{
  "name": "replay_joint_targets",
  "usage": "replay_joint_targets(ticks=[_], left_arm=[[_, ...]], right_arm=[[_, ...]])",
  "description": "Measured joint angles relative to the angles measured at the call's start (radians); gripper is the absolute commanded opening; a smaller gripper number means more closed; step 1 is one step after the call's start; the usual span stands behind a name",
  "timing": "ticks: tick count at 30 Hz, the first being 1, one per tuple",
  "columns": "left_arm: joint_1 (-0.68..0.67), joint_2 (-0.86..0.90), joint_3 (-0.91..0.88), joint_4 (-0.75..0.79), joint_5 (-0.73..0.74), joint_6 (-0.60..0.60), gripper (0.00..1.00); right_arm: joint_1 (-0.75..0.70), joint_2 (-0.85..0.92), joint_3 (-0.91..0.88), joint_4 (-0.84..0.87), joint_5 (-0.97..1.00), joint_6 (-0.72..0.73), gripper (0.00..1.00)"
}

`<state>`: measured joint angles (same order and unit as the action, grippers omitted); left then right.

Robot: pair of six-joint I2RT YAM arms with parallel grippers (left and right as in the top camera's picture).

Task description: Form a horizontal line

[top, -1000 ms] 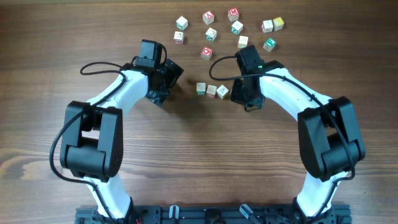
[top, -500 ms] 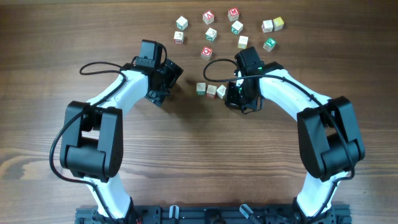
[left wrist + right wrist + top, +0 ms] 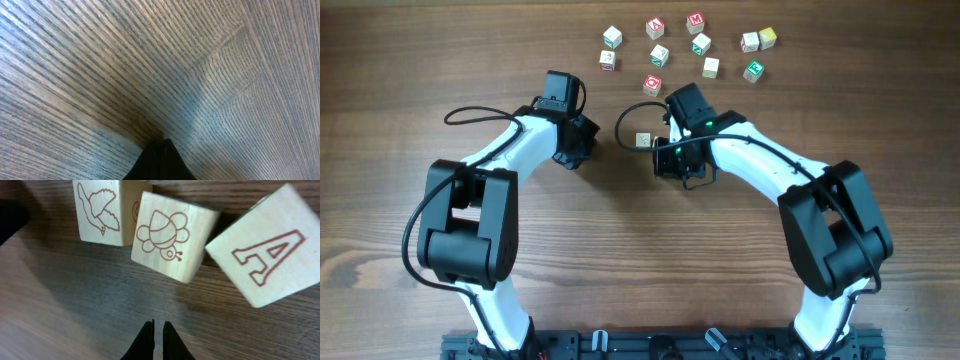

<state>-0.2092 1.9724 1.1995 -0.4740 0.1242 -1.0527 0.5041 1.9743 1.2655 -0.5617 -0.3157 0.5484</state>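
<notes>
Wooden table (image 3: 620,250) bears the horizontal line (image 3: 172,242) ahead of the closed right gripper (image 3: 158,325); seemingly light and stiff, push its flat sides.

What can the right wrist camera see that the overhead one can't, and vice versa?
Only the right wrist view: pictures on three cubes, a bird cube, a bee cube and a tilted letter A cube, and the right pincer with tips shut. Only the overhead view: the left arm, the right arm and the loose scattered cubes. Both: the wooden table and the row's end cube, peeking out beside the right arm from above.
</notes>
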Motion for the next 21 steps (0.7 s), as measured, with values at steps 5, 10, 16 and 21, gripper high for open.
replay_joint_targets(ticks=[5,10,16,21], left_arm=[[0.000,0.000,0.000,0.000,0.000,0.000,0.05],[0.000,0.000,0.000,0.000,0.000,0.000,0.07],[0.000,0.000,0.000,0.002,0.000,0.000,0.09],[0.000,0.000,0.000,0.003,0.000,0.000,0.09]], right_arm=[[0.003,0.000,0.000,0.002,0.091,0.026,0.09],[0.003,0.000,0.000,0.016,0.194,0.054,0.09],[-0.001,0.008,0.000,0.052,0.245,0.061,0.09],[-0.017,0.012,0.000,0.080,0.266,0.066,0.09]])
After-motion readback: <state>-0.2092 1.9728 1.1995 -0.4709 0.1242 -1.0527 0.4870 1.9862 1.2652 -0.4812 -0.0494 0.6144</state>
